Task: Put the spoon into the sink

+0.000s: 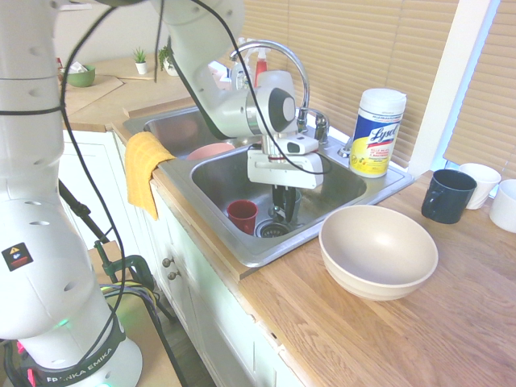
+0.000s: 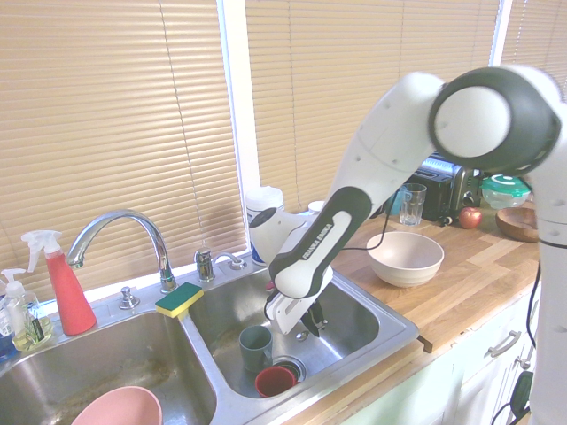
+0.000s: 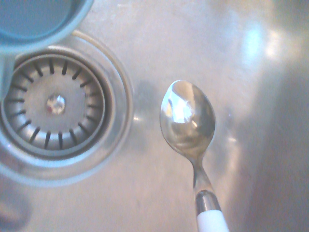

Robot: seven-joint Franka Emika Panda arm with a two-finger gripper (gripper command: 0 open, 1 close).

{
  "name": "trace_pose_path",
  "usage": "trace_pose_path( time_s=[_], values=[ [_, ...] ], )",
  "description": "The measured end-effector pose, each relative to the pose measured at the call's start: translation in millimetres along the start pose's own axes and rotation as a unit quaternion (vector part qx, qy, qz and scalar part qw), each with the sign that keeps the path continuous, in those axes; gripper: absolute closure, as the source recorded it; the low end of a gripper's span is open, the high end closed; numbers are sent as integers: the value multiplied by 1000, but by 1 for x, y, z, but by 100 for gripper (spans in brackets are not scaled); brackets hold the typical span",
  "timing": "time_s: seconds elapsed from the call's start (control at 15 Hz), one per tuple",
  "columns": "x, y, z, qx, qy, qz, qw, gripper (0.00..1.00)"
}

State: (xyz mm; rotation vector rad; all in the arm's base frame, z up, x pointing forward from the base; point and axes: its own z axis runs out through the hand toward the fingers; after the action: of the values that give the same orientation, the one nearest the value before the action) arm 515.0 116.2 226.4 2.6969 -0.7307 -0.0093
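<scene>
Gripper [image 1: 285,211] down inside the right basin of the sink [image 1: 339,211], pointing steeply downward, jaws clamped together on the spoon [image 3: 188,121]. Spoon handle rising from the wrist view's lower edge with a white end piece, its bowl facing up over the bare steel floor just beside the round drain [image 3: 57,107]; cannot tell whether the tip touches the floor. Spoon itself too small to make out in either exterior view. Grey-green cup [image 2: 255,347] standing upright near the drain, red cup [image 1: 242,215] just beside it, both inside the same basin. Pink bowl [image 2: 118,408] in the other basin. Beige bowl [image 1: 378,250] on the wooden counter to the right of the sink, well apart from the gripper. Yellow cloth [image 1: 143,171] draped over the sink's near edge. Sponge [image 2: 179,299] on the far rim by the tap [image 2: 120,232]. Wipes tub [image 1: 376,132] on the far right corner.
</scene>
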Motion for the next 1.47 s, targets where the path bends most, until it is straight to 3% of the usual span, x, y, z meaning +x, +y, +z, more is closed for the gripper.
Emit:
trace_pose_path(
  time_s=[0.87,0.93,1.47],
  values=[
    [33,-58,42,39,64,-16,997,100],
    [33,-58,42,38,64,-17,997,0],
    [33,-58,45,36,63,-20,997,0]
  ],
)
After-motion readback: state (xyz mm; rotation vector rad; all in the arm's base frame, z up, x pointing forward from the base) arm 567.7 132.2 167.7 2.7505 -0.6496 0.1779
